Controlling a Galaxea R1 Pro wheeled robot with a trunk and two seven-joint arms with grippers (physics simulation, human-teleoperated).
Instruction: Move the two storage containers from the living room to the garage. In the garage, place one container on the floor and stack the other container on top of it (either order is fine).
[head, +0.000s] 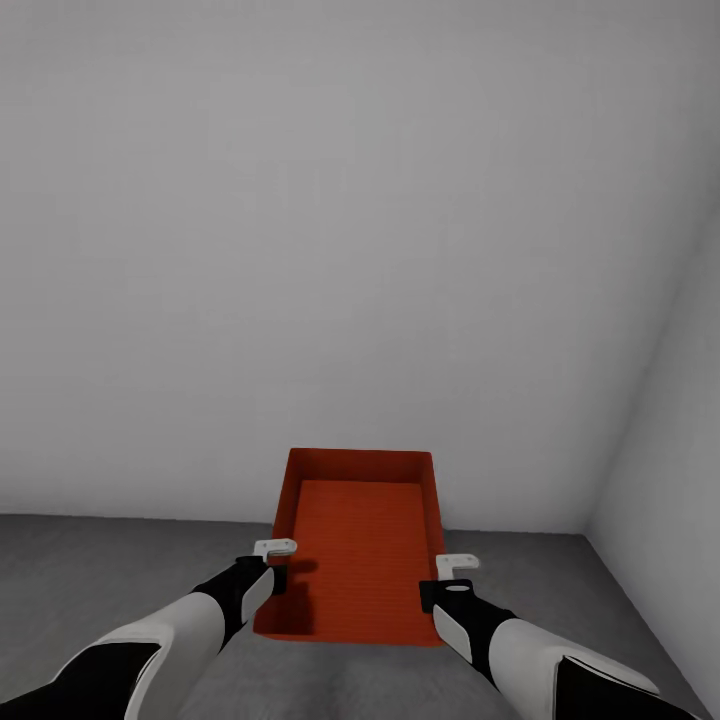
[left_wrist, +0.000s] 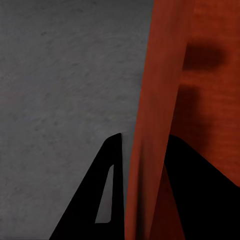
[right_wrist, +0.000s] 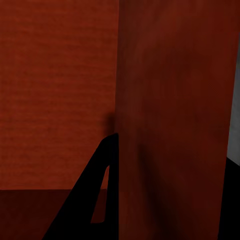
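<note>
A ribbed orange-red bin (head: 360, 540), open-topped, hung over rough grey floor (head: 100, 570); both jaws clamped its side walls.

We find no legible text, label, brand, number or sign: none on orange-red container (head: 362, 540), grey wall (head: 350, 230) or concrete floor (head: 110, 560).

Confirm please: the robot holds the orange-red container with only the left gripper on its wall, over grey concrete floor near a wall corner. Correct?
Not quite: both grippers hold the container. The left gripper straddles one side wall, and the right wrist view shows the right gripper clamped on the other. The rest is right.
</note>
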